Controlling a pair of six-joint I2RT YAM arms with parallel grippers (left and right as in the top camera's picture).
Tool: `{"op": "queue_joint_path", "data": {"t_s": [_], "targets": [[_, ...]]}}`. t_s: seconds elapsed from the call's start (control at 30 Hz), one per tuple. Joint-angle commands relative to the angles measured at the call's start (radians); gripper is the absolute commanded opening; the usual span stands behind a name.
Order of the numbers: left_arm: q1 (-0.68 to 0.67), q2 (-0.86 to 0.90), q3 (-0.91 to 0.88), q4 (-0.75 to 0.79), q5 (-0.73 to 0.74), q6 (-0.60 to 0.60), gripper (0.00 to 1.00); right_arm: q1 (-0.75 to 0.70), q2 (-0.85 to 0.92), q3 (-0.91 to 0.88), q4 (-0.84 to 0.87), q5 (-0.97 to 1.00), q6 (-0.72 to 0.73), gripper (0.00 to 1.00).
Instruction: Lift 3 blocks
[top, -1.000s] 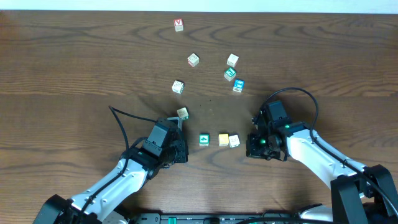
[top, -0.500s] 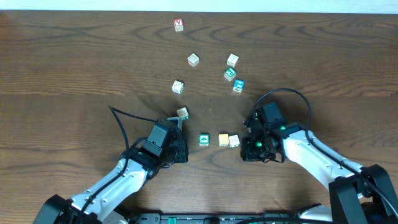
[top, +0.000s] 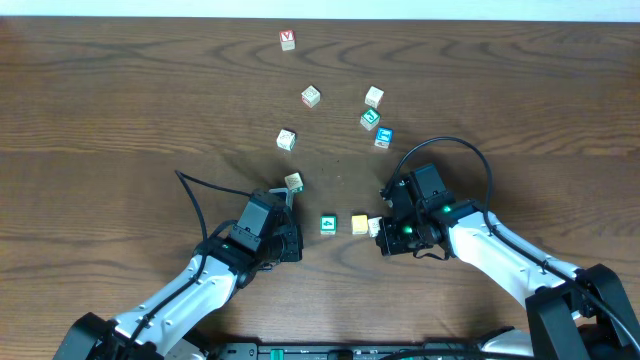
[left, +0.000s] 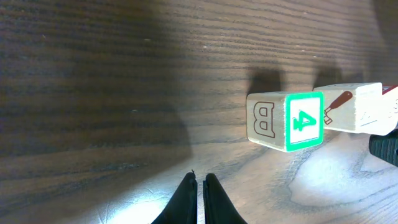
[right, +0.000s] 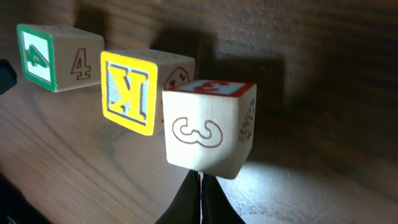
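Three task blocks are sitting in a short row on the table (top: 120, 120), between the two arms and all down on the wood.

- The green block (top: 328, 225) is standing at the left end. In the left wrist view it (left: 286, 121) is showing a green-framed 4 and a B on the side.
- The yellow block (top: 359, 224) is sitting in the middle, just beside the pale one. In the right wrist view it (right: 134, 90) is facing me.
- The pale block (top: 373, 227) with red marks is closing the row on the right, partly under the right arm from above. From the right wrist it (right: 208, 134) is looking slightly turned against the row.

I am reading the left gripper (left: 198, 186) as clenched on nothing, fingers pressed together, resting short of the green block. The right gripper (right: 201, 182) is likewise pinched closed and empty, its tips sitting right at the pale block's lower edge; I cannot tell whether they are touching.

A pale cube with green edging (top: 293, 182) is lying apart, near the left arm.
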Motion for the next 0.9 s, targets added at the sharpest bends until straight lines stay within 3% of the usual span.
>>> {"op": "queue_joint_path", "data": {"t_s": [0.0,0.87], "targets": [[-0.003,0.004,-0.006,-0.002,0.009,-0.009,0.07,0.010,0.003,-0.003,0.013,-0.008,-0.017,0.01],[-0.009,0.004,-0.006,0.002,0.010,-0.008,0.07,0.059,0.003,-0.003,0.046,-0.023,0.011,0.01]]}}
